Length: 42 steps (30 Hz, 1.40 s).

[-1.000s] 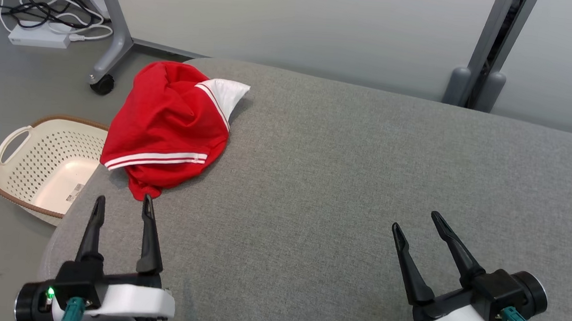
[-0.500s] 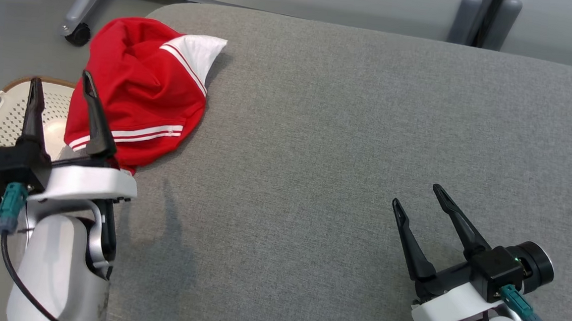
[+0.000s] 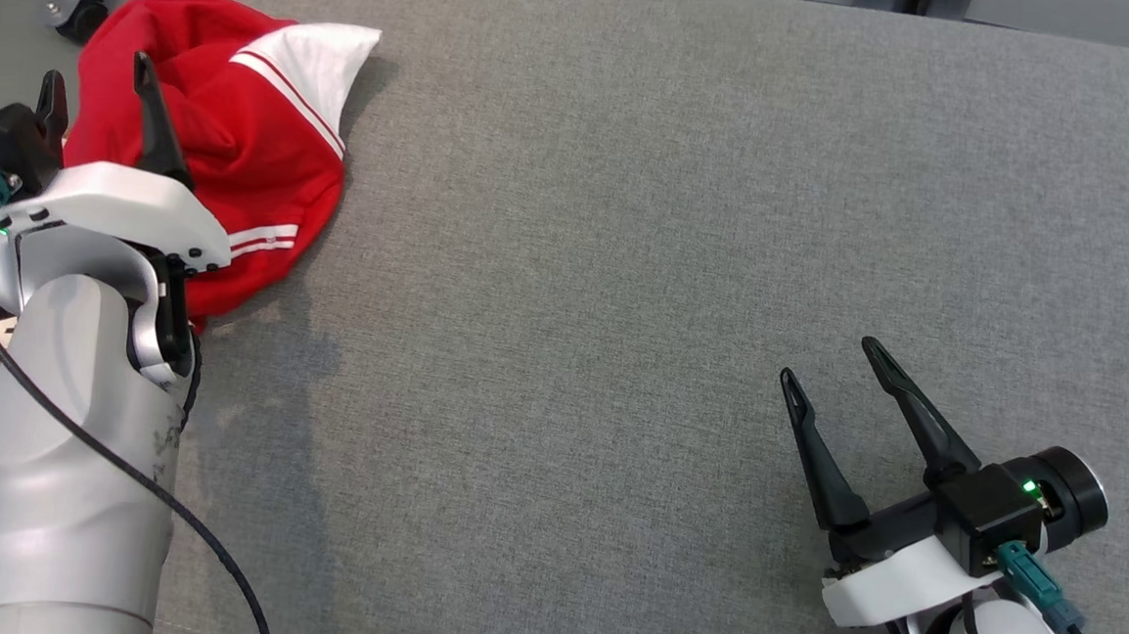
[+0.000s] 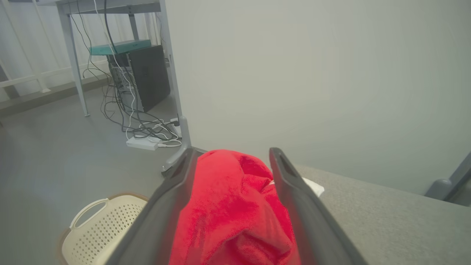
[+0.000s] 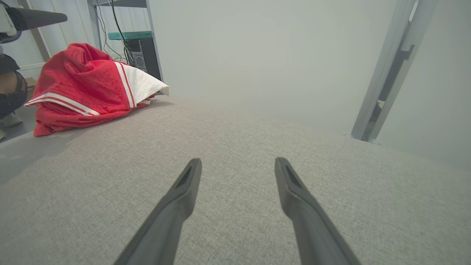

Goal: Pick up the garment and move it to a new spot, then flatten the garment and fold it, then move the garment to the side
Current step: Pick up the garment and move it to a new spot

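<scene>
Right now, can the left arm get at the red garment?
Probably yes. The left gripper is open, and in the left wrist view the red garment bulges up between its fingers; nothing stands in the way.

garment [image 3: 242, 140] near edge hidden behind left arm [image 3: 76, 444], basket [image 4: 99, 228] cut off at bottom edge

We can read no text, label, brand, number or sign in any view. The garment [image 3: 270, 162] carries only white stripes and a white panel, with no lettering that we can make out.
</scene>
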Tool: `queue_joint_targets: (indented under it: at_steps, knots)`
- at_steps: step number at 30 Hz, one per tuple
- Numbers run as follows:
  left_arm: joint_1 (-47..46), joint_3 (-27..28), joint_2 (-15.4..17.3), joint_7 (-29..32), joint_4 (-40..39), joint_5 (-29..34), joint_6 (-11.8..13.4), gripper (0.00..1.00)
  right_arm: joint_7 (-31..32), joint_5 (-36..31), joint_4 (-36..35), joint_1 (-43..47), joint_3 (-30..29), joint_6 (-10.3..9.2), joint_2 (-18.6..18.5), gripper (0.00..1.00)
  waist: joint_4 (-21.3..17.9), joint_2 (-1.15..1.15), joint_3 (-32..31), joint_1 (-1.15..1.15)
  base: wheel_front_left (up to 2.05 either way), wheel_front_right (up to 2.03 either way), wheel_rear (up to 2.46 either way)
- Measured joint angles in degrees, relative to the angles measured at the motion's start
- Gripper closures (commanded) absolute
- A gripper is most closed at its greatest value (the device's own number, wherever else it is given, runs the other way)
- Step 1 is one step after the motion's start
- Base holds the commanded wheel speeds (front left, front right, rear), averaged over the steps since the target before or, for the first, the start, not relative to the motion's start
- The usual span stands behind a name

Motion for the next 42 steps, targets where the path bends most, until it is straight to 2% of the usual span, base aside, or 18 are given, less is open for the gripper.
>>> queue_joint_targets:
  at_steps: [3,7,9,16,17,18,22,27,34,42]
  knots:
    - [-3.1,-0.2,0.8,1.5,5.2,0.0,0.2,0.0,0.0,-0.1,-0.1,-0.8,0.0,0.0,-0.2,0.0,-0.5,0.0,1.5,0.0,0.0,0.0,0.0]
    - [-6.3,-1.6,2.4,5.1,12.0,1.5,2.2,0.0,0.0,-0.1,-0.1,-1.5,0.4,0.0,-0.3,0.0,-1.4,0.0,3.0,0.0,0.0,0.0,0.0]
    - [-7.5,-2.7,3.4,5.4,14.7,3.2,3.5,0.0,0.0,-0.1,-0.1,-2.1,0.4,0.0,-0.3,0.0,-1.8,0.0,3.7,0.0,0.0,0.0,0.0]
    - [-10.7,-3.7,4.7,5.6,21.8,4.1,5.1,0.0,0.0,0.0,0.1,-3.0,0.3,0.0,-0.1,0.0,-2.8,0.0,4.6,0.0,0.0,0.0,0.0]
    - [-10.9,-3.9,4.9,5.3,22.6,4.1,5.0,0.11,0.0,0.1,0.2,-3.0,0.3,0.0,0.0,0.0,-2.8,0.0,4.5,0.0,0.0,0.0,0.0]
    - [-10.9,-3.8,4.9,4.6,23.1,4.0,4.7,1.0,0.0,0.2,0.3,-3.0,0.3,0.0,0.0,0.0,-2.9,0.0,4.3,0.0,0.0,0.0,0.0]
    - [-10.9,-3.4,5.6,-0.3,23.8,3.2,4.0,1.0,0.0,0.5,0.7,-3.0,0.6,0.0,0.5,0.0,-3.2,0.0,2.9,0.0,0.0,0.0,0.0]
    - [-10.4,-2.7,6.5,-3.3,21.4,2.3,2.8,1.0,0.0,1.4,1.4,-2.2,1.2,0.0,1.4,0.0,-3.8,0.0,-0.2,0.0,0.0,0.0,0.0]
    - [-7.0,-1.3,7.4,-3.6,12.7,0.6,-0.2,1.0,0.0,2.3,1.7,-0.5,1.0,0.0,2.3,0.0,-5.5,0.0,-5.0,0.0,0.0,0.0,0.0]
    - [-5.5,-2.0,4.9,-3.2,5.1,-1.0,-2.6,1.0,0.0,3.0,1.8,1.5,0.5,0.0,2.8,0.0,-8.5,0.0,-9.1,0.0,0.0,0.0,0.0]
